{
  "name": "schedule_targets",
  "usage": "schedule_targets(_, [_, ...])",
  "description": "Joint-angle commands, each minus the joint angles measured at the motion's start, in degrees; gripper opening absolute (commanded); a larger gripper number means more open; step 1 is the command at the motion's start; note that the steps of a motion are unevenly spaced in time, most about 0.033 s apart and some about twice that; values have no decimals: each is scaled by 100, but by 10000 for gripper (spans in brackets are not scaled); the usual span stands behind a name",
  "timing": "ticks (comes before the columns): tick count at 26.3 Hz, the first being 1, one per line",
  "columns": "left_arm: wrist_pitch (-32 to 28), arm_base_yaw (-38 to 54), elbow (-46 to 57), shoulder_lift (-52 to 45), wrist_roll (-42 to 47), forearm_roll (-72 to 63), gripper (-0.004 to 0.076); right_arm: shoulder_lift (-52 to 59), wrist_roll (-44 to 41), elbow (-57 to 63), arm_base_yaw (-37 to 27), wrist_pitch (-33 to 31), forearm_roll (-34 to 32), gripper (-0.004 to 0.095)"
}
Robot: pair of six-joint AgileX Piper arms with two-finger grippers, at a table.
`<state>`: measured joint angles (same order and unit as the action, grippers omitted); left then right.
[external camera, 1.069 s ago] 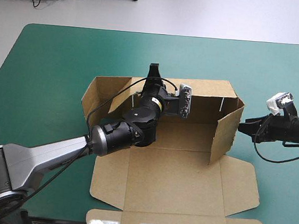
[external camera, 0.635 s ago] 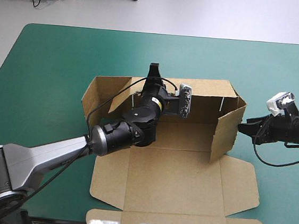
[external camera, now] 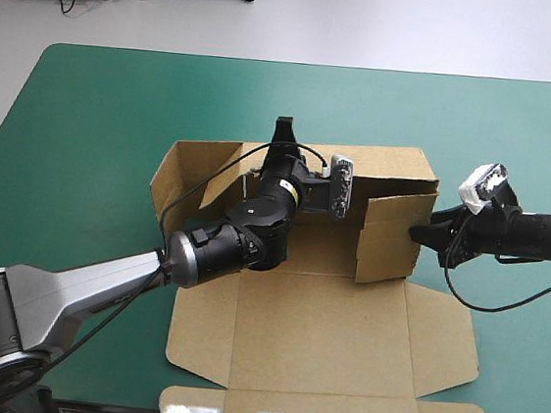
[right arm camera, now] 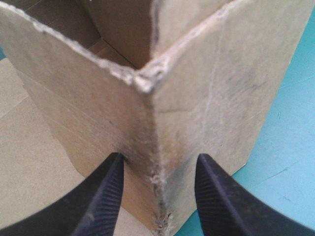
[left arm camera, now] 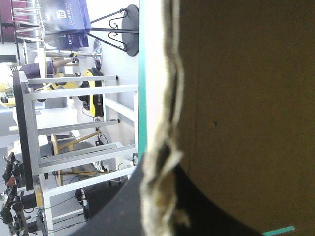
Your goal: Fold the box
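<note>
Brown box [external camera: 322,330] sits mid teal-green table [external camera: 98,109], rear and side walls raised; left gripper [external camera: 284,127] pinches rear wall at box's 12 o'clock, right gripper [right arm camera: 159,157] spread, straddling wall corner at 3 o'clock

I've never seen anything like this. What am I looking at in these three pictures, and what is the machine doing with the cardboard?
It is a robot with two arms at a table with a teal-green cover. The wide picture comes from a camera above and behind it; the other two come from cameras on the wrists, looking along each arm's black fingers. On the table lies a brown box, a cut sheet of board: its far walls stand raised, its near part lies flat. The left gripper reaches over the back wall and seems shut on its edge. The right gripper is open, its fingers either side of a raised corner at the box's right end.
</note>
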<state>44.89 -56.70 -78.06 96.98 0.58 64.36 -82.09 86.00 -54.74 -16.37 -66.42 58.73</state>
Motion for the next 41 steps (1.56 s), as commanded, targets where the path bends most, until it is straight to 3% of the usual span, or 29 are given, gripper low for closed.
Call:
schedule_targets(1, [17, -41, -132, -248, 50, 28, -11, 45, 87, -115, 164, 199, 615, 430])
schedule_targets(6, [17, -41, -132, -248, 50, 28, -11, -289, 165, -115, 253, 382, 1264, 414])
schedule_targets(8, [17, -41, -132, -248, 50, 28, -11, -349, 291, -115, 253, 435, 1526, 363])
schedule_targets(10, [8, -41, -132, -248, 50, 28, -11, -385, 292, -115, 253, 509, 1678, 251])
schedule_targets(12, [8, -41, -132, -248, 50, 28, -11, -399, 332, -115, 253, 690, 1661, -5])
schedule_targets(13, [8, -41, -132, -248, 50, 28, -11, -399, 343, -115, 253, 716, 1661, -18])
schedule_targets(29, [22, -41, -132, -248, 50, 28, 8, -399, 375, -115, 604, 908, 1650, -13])
schedule_targets(32, [9, -41, -132, -248, 50, 28, 55, -399, 282, -115, 604, 897, 1549, -13])
schedule_targets(39, [-268, -41, -132, -248, 50, 116, 321, -399, 79, -115, 604, 962, 1425, -13])
schedule_targets(41, [-285, -56, -132, -248, 374, 35, 329, -399, -175, -115, 604, 1089, 1287, -13])
